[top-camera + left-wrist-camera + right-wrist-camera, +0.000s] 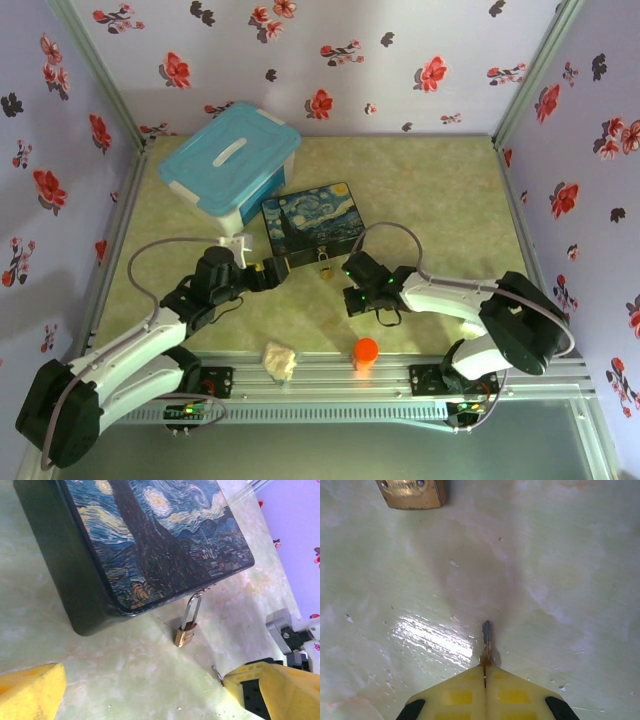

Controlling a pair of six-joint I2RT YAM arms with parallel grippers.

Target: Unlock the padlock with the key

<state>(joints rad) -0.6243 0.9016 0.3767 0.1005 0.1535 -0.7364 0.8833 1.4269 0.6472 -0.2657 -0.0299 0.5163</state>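
Your padlock (185,635) hangs by its thin shackle from the latch at the front edge of the box (150,545). Its brass body sits low against the worktop (125,670) and tilts a little. The shackle looks seated in the body. From the top camera you see it just in front of the box, between the two arms.

Your key (486,640) is in the right tool (485,672), whose yellow fingers are pressed together on it. Only the slim dark blade sticks out ahead of the tips. It points out over the pale green worktop and is apart from the padlock, whose body lies ahead and to the left at the top edge of the right wrist view. You cannot tell from these views whether the blade tip touches the worktop.

Your left tool (145,680) is spread wide with nothing between its fingers. It is well above the worktop and faces the padlock and the front of the box. One yellow finger (30,692) lies on each side of that view, both clear of the padlock.

Behind the box and to its left stands a bin (230,165) with a blue lid, close to the box's corner. At the near edge, by the rail between the arm bases, an orange cap (366,350) stands near a crumpled cream lump (280,360).
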